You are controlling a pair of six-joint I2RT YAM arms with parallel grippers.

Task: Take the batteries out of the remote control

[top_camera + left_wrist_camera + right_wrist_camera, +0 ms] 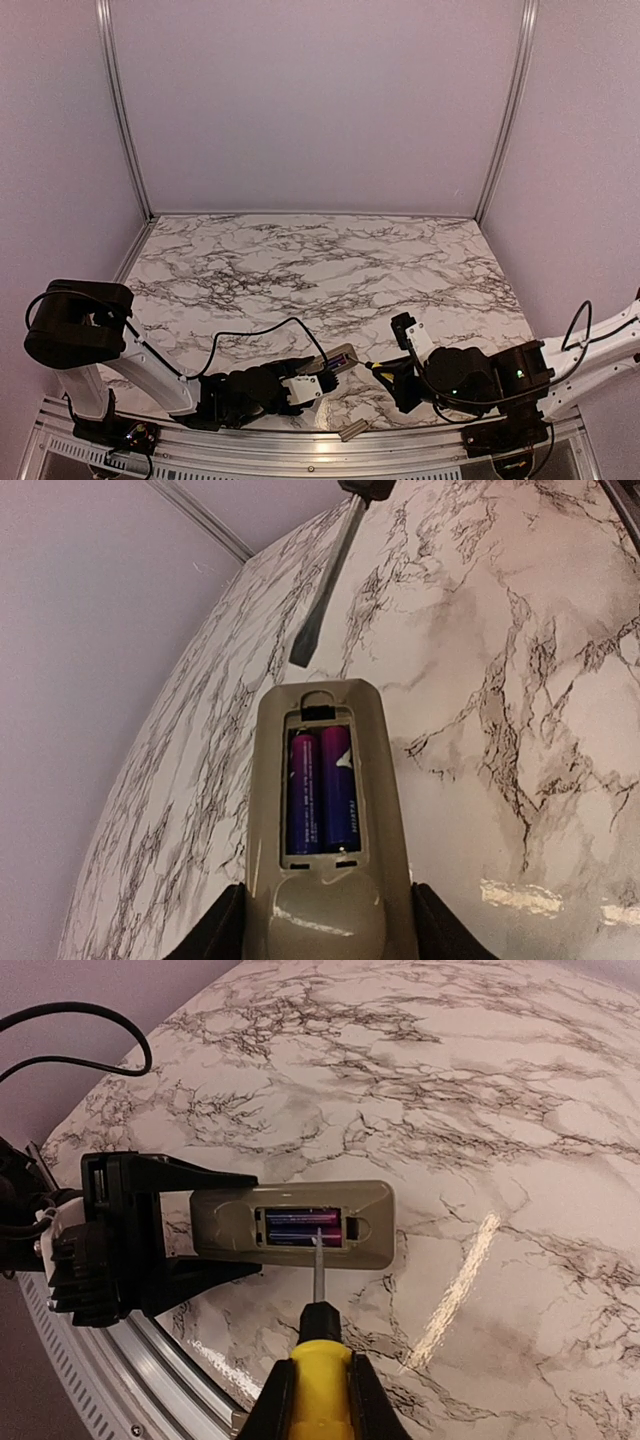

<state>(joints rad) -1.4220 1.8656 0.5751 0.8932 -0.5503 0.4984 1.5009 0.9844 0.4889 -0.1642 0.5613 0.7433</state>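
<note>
Marble desk (330, 260) filling lower part of view. Left jaws clamping remote (292, 1224) by one end near desk's front edge, back facing up, recess uncovered. Right jaws squeezing shut on yellow screwdriver (318, 1360), blade pointing at recess, contact unclear. Both batteries (322, 792) sitting side by side inside. Best now: easing tip under one battery end, levering gently, remote kept steady.

White arm links (150, 370), black joints (78, 322), black cables (250, 333)
</note>
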